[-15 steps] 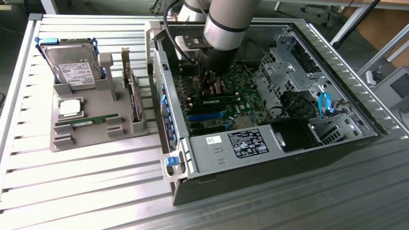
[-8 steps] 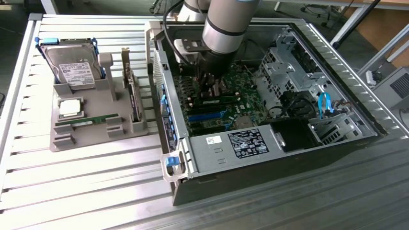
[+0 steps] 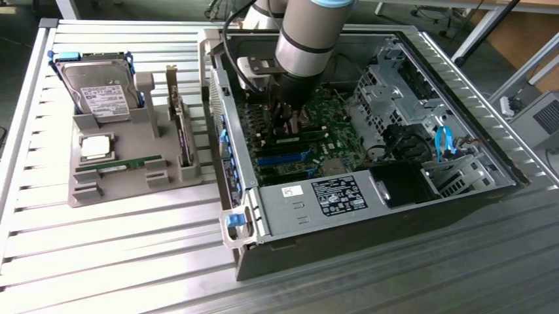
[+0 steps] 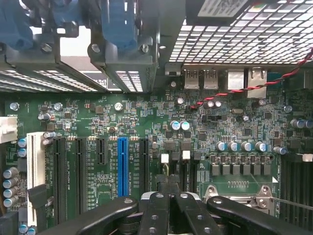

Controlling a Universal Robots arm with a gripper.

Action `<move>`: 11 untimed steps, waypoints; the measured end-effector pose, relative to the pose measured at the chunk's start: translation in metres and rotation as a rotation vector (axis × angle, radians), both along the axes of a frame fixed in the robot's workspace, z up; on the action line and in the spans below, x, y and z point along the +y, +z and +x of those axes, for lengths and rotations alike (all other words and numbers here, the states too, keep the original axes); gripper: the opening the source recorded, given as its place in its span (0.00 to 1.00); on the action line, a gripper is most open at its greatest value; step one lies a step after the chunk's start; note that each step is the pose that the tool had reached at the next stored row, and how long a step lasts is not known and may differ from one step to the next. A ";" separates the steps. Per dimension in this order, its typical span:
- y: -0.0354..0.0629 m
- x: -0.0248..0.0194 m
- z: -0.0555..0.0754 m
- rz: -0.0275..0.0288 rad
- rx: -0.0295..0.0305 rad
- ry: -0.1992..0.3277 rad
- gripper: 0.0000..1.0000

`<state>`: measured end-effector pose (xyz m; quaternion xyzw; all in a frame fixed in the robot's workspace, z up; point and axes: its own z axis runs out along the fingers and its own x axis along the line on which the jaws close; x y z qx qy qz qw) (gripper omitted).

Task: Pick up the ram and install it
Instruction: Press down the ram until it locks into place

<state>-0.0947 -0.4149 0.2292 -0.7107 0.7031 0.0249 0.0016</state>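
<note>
We found the gripper (image 3: pixel 287 121) low inside the open computer case (image 3: pixel 489 140), over the motherboard (image 4: pixel 146 122), its jaws drawn fully together. Whether a ram stick sat between them we could not tell. One ram (image 3: pixel 120 165) stood on its long edge in the grey holder (image 3: pixel 131 190) on the slatted surface (image 3: pixel 105 261), well apart from the case. In our judgement, seating a stick well called for squaring it to its slot and pressing straight down, evenly.
</note>
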 end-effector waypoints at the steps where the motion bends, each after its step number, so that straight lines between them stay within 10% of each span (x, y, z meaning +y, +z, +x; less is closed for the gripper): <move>1: -0.0003 0.0000 0.000 0.0001 0.0001 0.000 0.09; 11: 0.0254 0.0003 0.001 -0.0071 -0.0004 0.000 0.09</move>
